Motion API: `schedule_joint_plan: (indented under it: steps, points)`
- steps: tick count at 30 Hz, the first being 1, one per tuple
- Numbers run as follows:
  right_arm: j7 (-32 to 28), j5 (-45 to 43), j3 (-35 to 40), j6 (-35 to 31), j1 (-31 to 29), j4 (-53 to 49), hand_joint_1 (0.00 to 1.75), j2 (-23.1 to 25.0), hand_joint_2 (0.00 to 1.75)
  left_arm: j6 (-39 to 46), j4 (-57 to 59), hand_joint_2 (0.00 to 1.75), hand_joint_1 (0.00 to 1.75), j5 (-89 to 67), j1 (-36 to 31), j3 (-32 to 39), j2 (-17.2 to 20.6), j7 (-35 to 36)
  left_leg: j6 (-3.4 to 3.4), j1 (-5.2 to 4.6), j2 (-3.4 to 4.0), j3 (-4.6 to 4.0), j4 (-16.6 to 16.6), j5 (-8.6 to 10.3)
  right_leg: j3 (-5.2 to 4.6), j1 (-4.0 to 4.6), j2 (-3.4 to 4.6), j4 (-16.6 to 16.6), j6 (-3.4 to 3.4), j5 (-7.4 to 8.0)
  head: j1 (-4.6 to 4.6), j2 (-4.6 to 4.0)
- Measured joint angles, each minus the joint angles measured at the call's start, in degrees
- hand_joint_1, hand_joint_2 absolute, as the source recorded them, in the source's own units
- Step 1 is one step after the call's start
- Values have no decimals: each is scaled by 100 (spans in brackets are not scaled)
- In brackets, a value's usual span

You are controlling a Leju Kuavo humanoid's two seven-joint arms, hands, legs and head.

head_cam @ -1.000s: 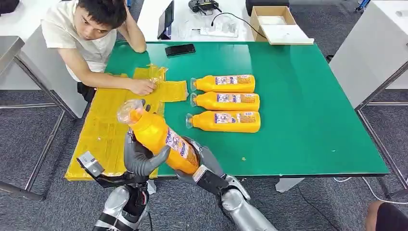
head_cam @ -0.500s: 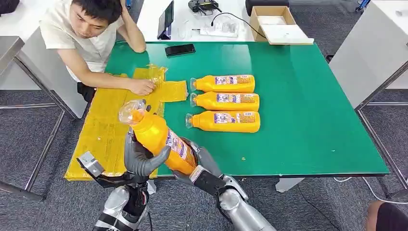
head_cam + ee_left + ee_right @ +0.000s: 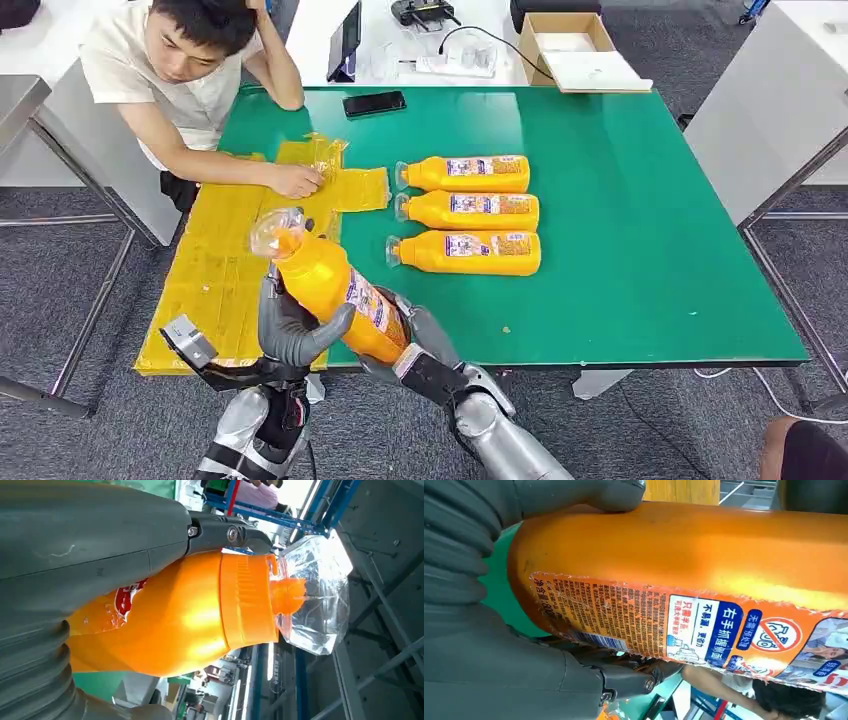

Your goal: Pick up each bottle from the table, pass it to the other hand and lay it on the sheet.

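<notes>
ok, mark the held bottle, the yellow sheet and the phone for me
held bottle (image 3: 325, 280): head view, on the orange body above the label, between both hands.
yellow sheet (image 3: 205, 270): head view, on a bare stretch near the table's left edge.
phone (image 3: 374, 103): head view, middle of the dark screen, far edge of the green table.

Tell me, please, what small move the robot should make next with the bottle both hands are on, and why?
Probably the right robot hand should let go. Both hands grip the orange bottle in mid-air near the table's front edge: the left robot hand wraps its upper body, the right its base. Once it is freed, the left can carry it to the yellow sheet, where a person's hand rests at the far end.
</notes>
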Motion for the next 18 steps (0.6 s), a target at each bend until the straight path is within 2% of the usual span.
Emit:
schedule_joint_plan:
  steps: [9,11,13,15,18]
  points:
    - [0,0,0,0,0,11,175,2,175,-4,0,175,0,2,2,-2,0,2,0,0,0,0,0,0,0,0,0,0,0,0,2,0]
    - [-224,-167,92,-178,43,-134,175,-22,175,-522,195,175,0,592,-139,-26,15,522,1,-2,-11,0,1,2,-6,-1,-4,-2,0,0,-2,0]
    - [-481,-328,393,-474,105,-550,175,-140,175,-1705,934,175,0,1901,-535,-81,72,1341,10,0,-26,-8,0,10,0,0,-26,0,0,1,0,0]
    - [-483,-363,527,-551,109,-698,175,-223,175,-2158,1382,175,0,2236,-771,-83,149,1421,10,-1,-13,-1,0,9,2,-1,-22,0,1,2,-13,0]
    - [-483,-400,599,-595,150,-846,175,-315,175,-2306,1866,175,0,2221,-980,-146,175,1401,10,-1,-20,-4,0,11,2,-1,-25,1,1,2,4,0]
